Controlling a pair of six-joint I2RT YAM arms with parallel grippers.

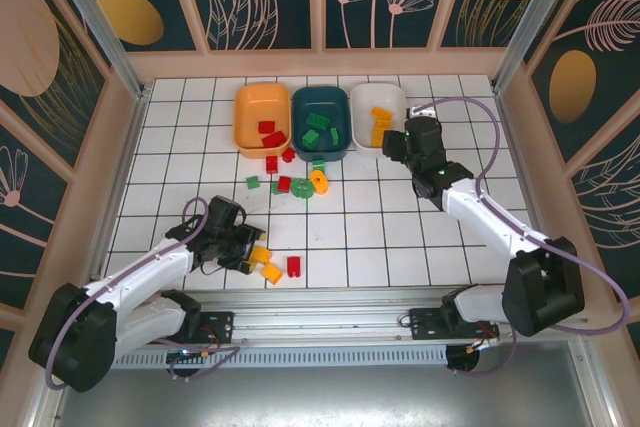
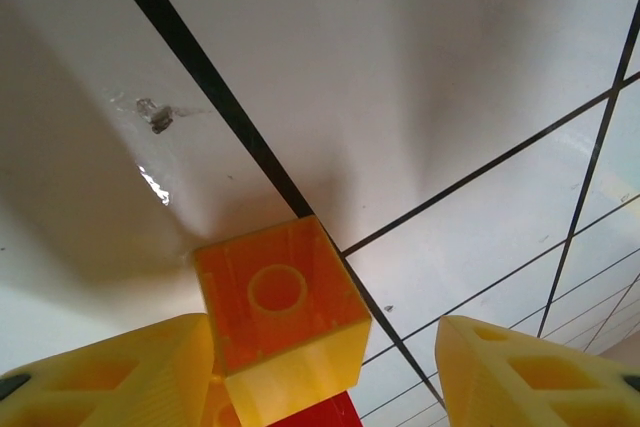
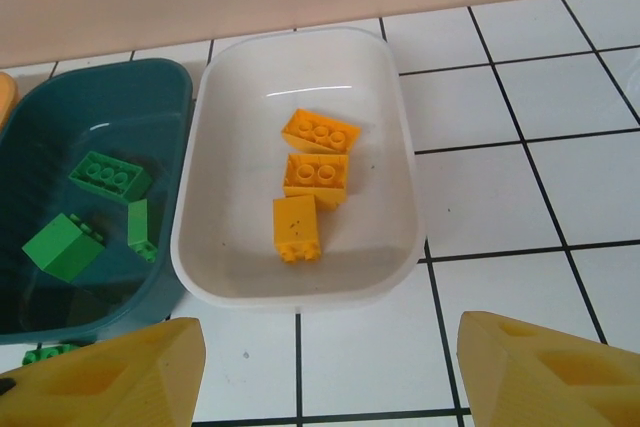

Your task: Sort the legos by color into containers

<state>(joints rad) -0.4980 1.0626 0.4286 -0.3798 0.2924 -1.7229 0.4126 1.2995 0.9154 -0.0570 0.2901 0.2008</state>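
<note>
Yellow brick [image 2: 280, 317] sits between the left claw's [image 2: 322, 362] spread fingers, touching one finger, with a red brick [image 1: 293, 265] just beside. Farther out, loose bricks [image 1: 303, 187] lie before the orange tray [image 1: 245, 112], teal tray [image 1: 303, 102] and white tray [image 3: 250, 127]. The right claw [image 3: 330, 332] hangs spread by the white tray's near edge; three yellow-orange bricks [image 3: 315, 177] lie inside.

Bright overhead light is flooding the top external view. Soft shadows are fanning across the tiles [image 2: 420, 67] under the left wrist camera; white tray [image 3: 410, 207] is catching a thin highlight.
</note>
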